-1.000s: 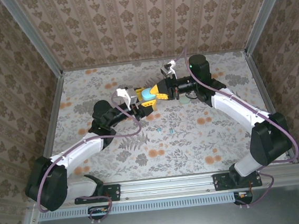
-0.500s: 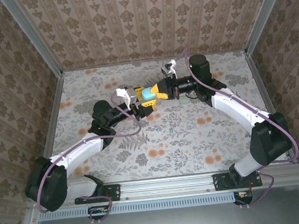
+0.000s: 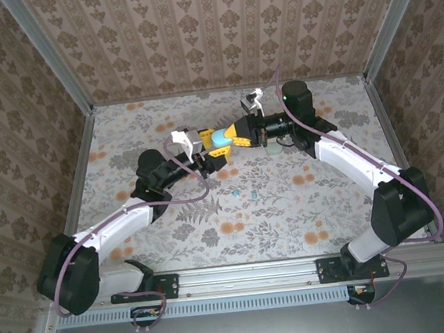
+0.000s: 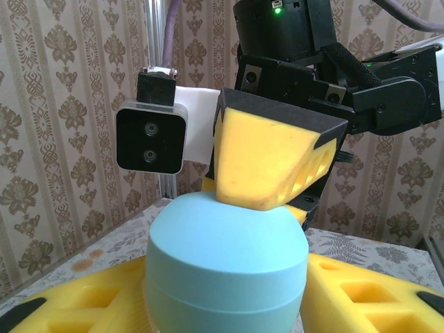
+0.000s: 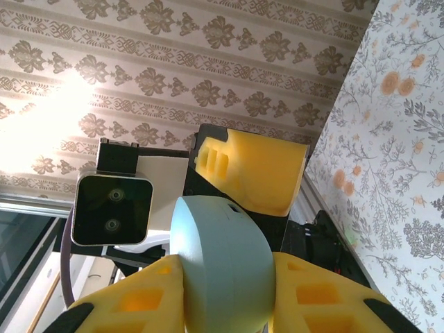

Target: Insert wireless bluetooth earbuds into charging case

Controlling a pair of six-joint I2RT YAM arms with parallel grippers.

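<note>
A light blue charging case [image 3: 219, 138] hangs above the middle of the table, closed, with both grippers at it. My left gripper [image 3: 209, 149] is part open around it: its yellow fingers [image 4: 83, 305] stand on both sides of the case [image 4: 225, 257]. My right gripper [image 3: 236, 136] is shut on the same case [image 5: 222, 267] from the opposite side, and one of its fingers [image 4: 270, 159] lies across the top. Two tiny teal earbuds [image 3: 234, 190] [image 3: 252, 193] lie loose on the table below.
A second pale teal case [image 3: 277, 148] lies on the table, partly under the right arm. The floral table [image 3: 125, 144] is walled on three sides by patterned panels. Each wrist camera faces the other at close range [image 4: 150, 139] [image 5: 111, 208].
Both grippers and the case between them have stayed in place. The openings of both grippers are unchanged.
</note>
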